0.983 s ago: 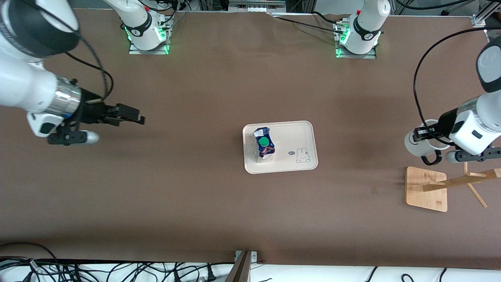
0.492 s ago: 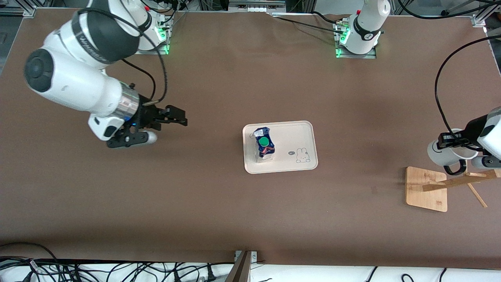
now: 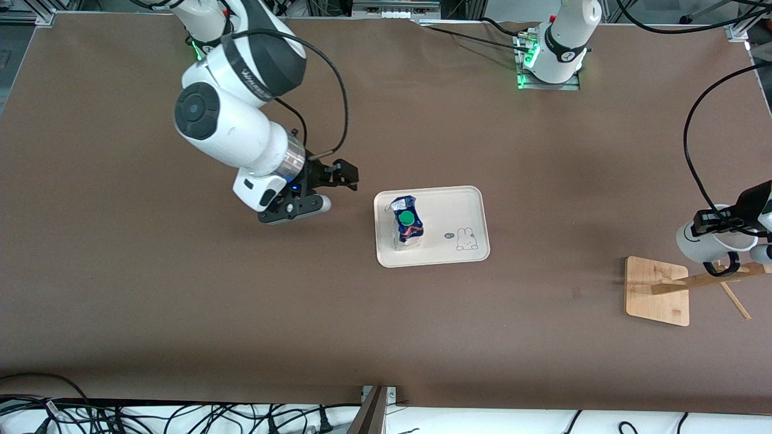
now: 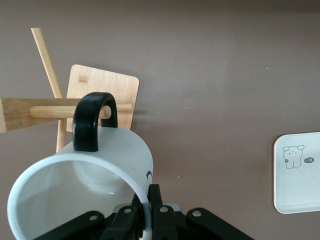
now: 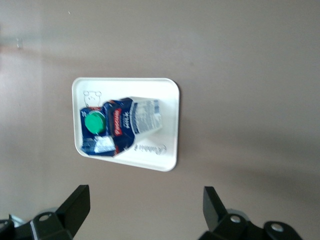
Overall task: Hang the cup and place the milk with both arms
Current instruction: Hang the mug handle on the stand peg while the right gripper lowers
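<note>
The cup (image 4: pixel 80 195) hangs clamped by its rim in the left gripper (image 4: pixel 150 212), its handle (image 4: pixel 94 120) at a wooden rack (image 3: pixel 657 291) peg, not yet hung. The milk (image 3: pixel 407 224) stands on the tray (image 3: pixel 458 205); the right gripper (image 3: pixel 341 175), fingers wide, hovers beside it.

The worktop (image 3: pixel 181 301) is a brown, matte surface. A cream tray (image 3: pixel 458 208) with rounded corners and a small rabbit print lies flat near its middle. A wooden stand (image 3: pixel 656 290) rests on its square base toward the left arm's end, nearer the front camera than the tray and well apart from it. Two arm bases are bolted along the edge farthest from the front camera. Cables trail off the edge nearest that camera.
</note>
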Controlling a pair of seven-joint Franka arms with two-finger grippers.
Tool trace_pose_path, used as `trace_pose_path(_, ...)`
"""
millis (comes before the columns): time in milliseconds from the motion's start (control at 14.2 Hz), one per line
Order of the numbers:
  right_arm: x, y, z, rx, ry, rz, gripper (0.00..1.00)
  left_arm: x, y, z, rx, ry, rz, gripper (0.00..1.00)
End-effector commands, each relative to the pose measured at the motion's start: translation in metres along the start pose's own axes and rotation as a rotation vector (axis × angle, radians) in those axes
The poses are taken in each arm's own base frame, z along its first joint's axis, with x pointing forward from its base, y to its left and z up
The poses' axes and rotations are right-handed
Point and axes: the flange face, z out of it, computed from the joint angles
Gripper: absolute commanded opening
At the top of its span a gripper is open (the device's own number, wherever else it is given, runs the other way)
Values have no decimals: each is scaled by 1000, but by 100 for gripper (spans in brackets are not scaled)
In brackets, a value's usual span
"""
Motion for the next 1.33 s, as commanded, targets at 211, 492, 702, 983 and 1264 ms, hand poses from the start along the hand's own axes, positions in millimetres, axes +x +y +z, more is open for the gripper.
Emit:
trace_pose_path(211,-4,-24,27,22,39,31,100,4,-26,5,13,-3,90,0)
trace_pose_path(492,-11,-48,52,32,70,104,100,3,-32,8,15,-10,98,100)
trace_pose_path(702,-18,-60,75,27,62,101,100,3,-26,7,12,-8,91,100)
trace_pose_path(983,-17,-58,102,-21,83,80,100,-8,7,-24,21,26,108,100)
trace_pose_path(1264,-30,-79,120,-22,90,53,100,-46,52,-22,52,-25,121,100)
